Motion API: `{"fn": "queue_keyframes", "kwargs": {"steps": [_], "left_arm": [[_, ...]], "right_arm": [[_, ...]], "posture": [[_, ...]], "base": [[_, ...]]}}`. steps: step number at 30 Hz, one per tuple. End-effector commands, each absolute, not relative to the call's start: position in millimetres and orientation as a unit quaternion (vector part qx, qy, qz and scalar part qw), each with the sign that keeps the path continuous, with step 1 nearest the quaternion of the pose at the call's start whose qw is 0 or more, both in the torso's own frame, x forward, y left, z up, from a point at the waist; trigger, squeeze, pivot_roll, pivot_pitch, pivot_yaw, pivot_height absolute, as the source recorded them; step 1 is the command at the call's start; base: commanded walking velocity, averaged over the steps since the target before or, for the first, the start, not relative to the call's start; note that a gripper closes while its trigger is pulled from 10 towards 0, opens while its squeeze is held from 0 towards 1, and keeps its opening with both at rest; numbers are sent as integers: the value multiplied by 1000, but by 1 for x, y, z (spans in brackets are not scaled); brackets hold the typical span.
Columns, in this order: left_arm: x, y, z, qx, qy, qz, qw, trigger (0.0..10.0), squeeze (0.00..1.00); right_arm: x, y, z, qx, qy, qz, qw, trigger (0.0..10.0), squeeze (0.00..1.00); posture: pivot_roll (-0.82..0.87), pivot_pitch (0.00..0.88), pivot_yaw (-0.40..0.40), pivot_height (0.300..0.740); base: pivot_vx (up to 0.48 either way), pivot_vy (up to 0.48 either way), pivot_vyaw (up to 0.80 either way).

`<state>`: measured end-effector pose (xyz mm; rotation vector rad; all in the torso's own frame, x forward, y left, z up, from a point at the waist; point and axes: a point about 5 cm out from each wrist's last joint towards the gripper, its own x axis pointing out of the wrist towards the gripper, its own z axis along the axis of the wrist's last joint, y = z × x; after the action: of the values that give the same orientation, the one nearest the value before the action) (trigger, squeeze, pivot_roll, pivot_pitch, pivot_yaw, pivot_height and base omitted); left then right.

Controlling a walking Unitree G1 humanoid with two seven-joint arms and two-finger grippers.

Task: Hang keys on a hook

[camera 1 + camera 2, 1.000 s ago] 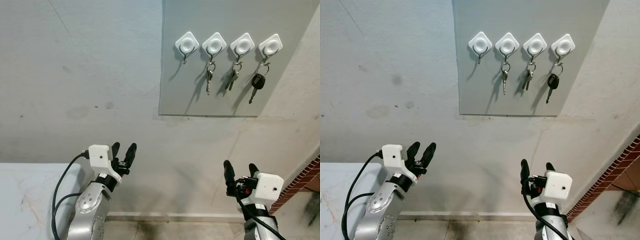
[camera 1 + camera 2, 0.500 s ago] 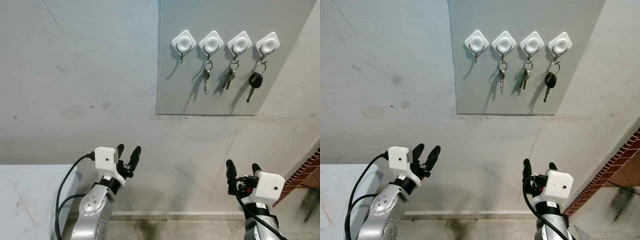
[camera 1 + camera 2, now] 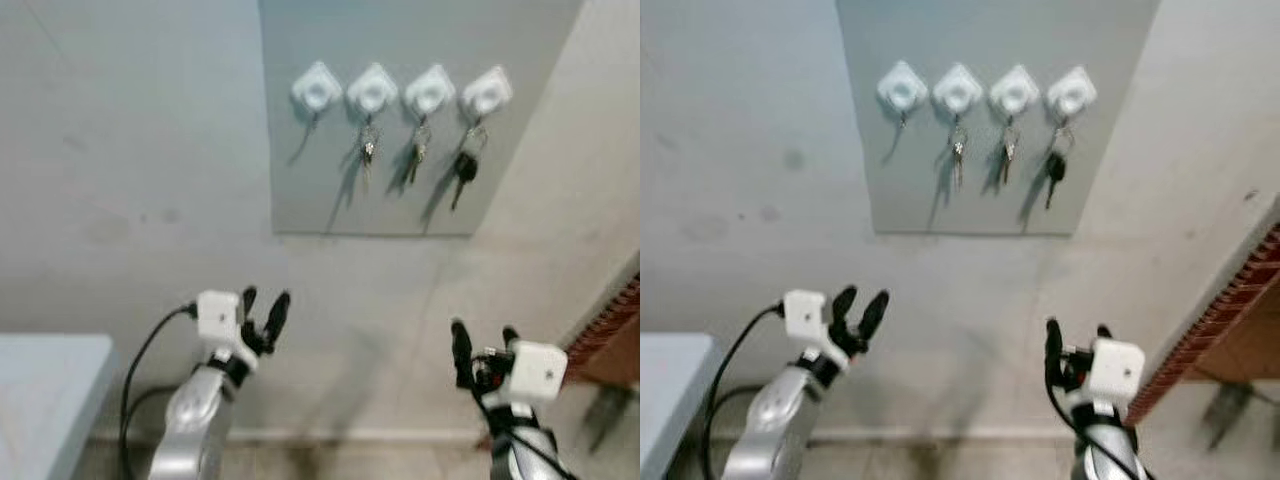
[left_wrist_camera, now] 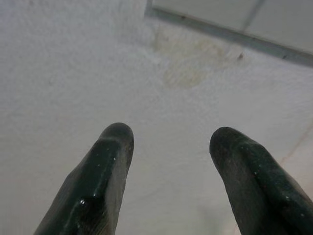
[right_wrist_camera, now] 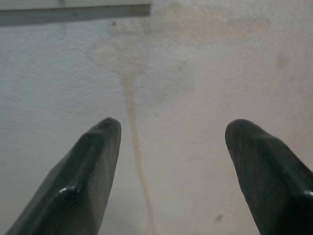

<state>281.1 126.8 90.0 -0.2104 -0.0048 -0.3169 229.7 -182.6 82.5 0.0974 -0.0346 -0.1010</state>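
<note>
1. Grey panel (image 3: 420,120) is fixed flat to the pale plaster wall (image 3: 140,150), high up and slightly right of centre in the head views, which are a little blurred.
2. Four white diamond-shaped hooks sit in a row across the panel's upper part.
3. The leftmost hook (image 3: 317,88) carries nothing; only its small metal prong shows below the white plate.
4. The second hook (image 3: 372,90) holds a small silver key bunch (image 3: 367,150) hanging straight down against the panel.
5. The third hook (image 3: 430,88) holds another silver key bunch (image 3: 417,152), just beside the first bunch.
6. The fourth hook (image 3: 486,90) holds a key with a black head (image 3: 464,170), hanging lowest of the three.
7. The left hand (image 3: 262,318) is raised low in front of the wall, well below the panel, fingers pointing at the wall; its two black fingers (image 4: 98,181) are spread apart with nothing between them, only bare wall beyond.
8. The right hand (image 3: 482,352) is at a similar height on the other side, also well below the hooks; its fingers (image 5: 83,171) are likewise spread wide and hold nothing.
9. A pale surface (image 3: 40,400) shows at the lower left corner, beside the left arm's black cable (image 3: 140,370).
10. Red brickwork (image 3: 1230,320) edges the wall at the lower right.
</note>
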Motion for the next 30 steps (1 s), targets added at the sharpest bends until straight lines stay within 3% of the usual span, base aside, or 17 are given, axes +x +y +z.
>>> {"fn": "queue_keyframes", "kwargs": {"steps": [1, 13, 30], "left_arm": [[282, 128, 91, -107, -3, -154, 982, 10000, 0], [284, 125, 91, -128, 3, -154, 980, 10000, 0], [285, 121, 89, -128, 11, -162, 978, 10000, 0]], "right_arm": [[230, -182, 83, 44, -19, -44, 998, 10000, 0], [231, -181, 81, 34, -13, -37, 999, 10000, 0], [230, -181, 79, 28, -7, -34, 999, 10000, 0]], "posture": [[-44, 28, 13, 740], [-44, 18, 12, 740], [-49, 13, 16, 740]], "base": [[0, -345, 0], [0, -72, 0], [0, 0, 772]]}}
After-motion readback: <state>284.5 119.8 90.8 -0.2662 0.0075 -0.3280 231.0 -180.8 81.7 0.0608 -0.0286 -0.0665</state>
